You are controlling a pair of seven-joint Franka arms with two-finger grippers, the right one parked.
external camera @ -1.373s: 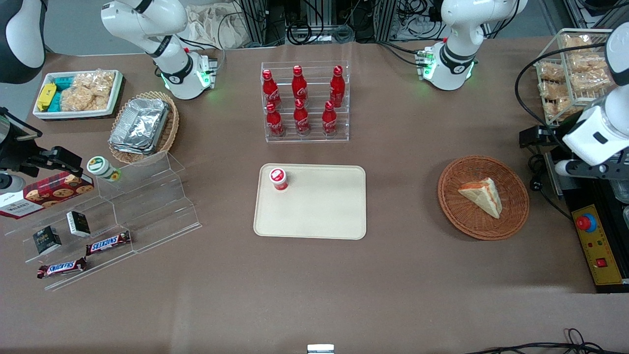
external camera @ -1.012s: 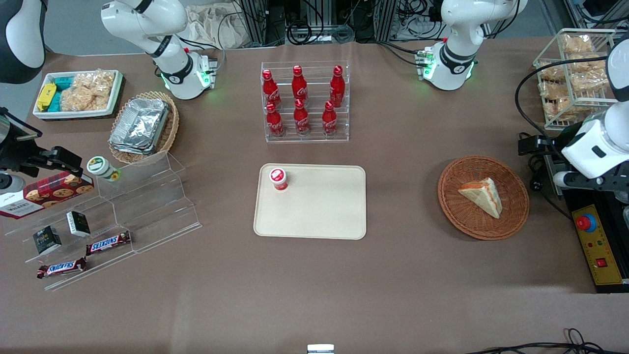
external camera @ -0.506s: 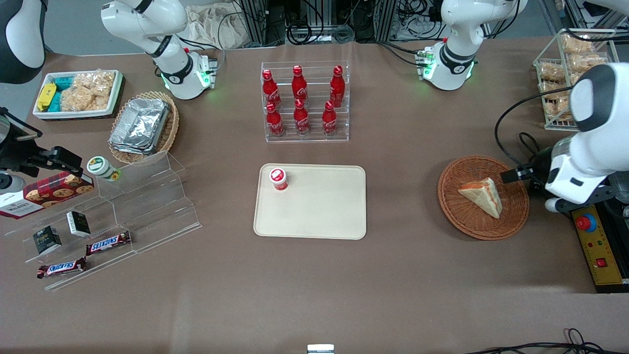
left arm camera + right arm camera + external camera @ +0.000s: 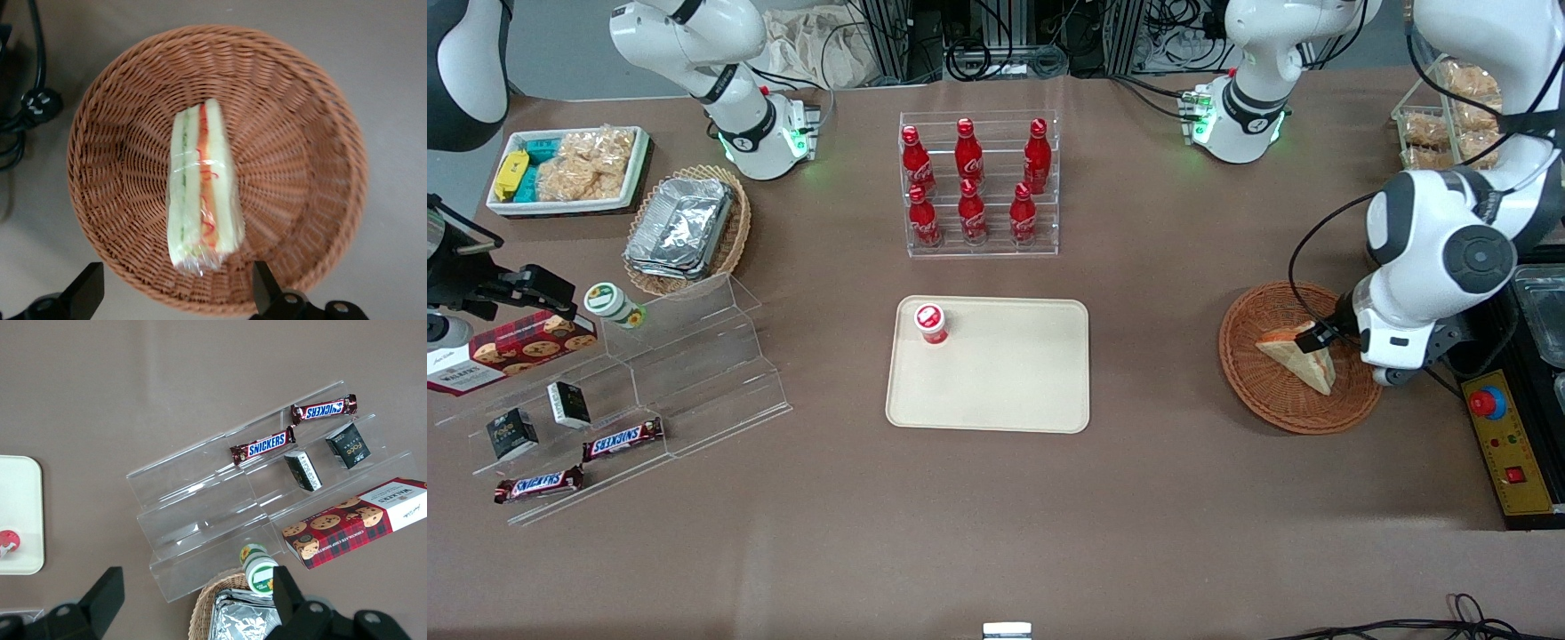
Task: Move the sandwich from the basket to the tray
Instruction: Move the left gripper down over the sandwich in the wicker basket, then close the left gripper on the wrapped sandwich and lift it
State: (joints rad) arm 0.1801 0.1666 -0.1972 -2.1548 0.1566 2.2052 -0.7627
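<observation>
claw (image 4: 175, 293) spread wide above sandwich (image 4: 202, 187), low basket (image 4: 300, 133) rim around

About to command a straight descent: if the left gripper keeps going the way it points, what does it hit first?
Most likely the sandwich: the open gripper hangs above it, over the basket, fingers straddling the wedge's near end. Height is unclear.

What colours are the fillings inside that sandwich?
Red and green between pale bread on the sandwich, clearest from the left wrist view; open tool hovers above.

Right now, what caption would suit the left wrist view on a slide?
Open claw poised above a wrapped sandwich lying in its wicker basket.
</observation>
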